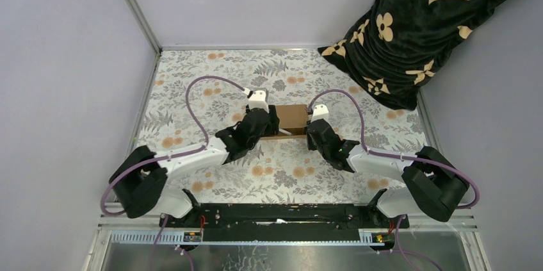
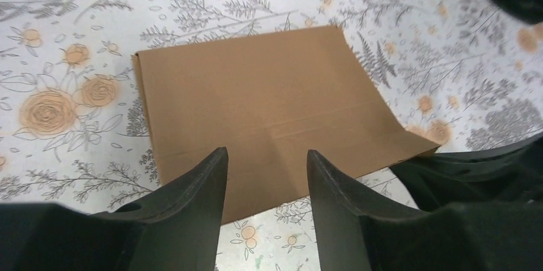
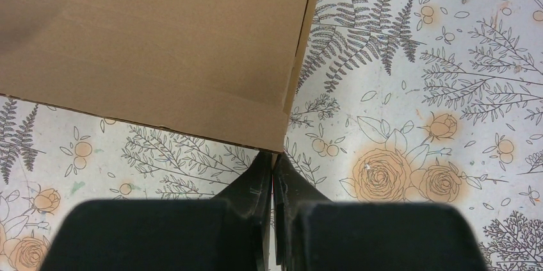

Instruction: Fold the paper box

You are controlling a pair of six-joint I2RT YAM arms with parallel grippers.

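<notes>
While the paper box (image 1: 292, 117), seemingly light and stiff, lies flat on the table (image 1: 192, 85), the left gripper (image 2: 267, 154) hovers spread at its nine o'clock, the right gripper (image 3: 274, 157) pinched together at its four o'clock corner, thin edges the likely hold.

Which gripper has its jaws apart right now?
The left gripper: its jaws stand apart over the paper box, while the right gripper has them pressed together at the box's corner.

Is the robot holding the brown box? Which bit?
The right tool seems to pinch the paper box by one corner. The left tool is open, holding nothing.
</notes>
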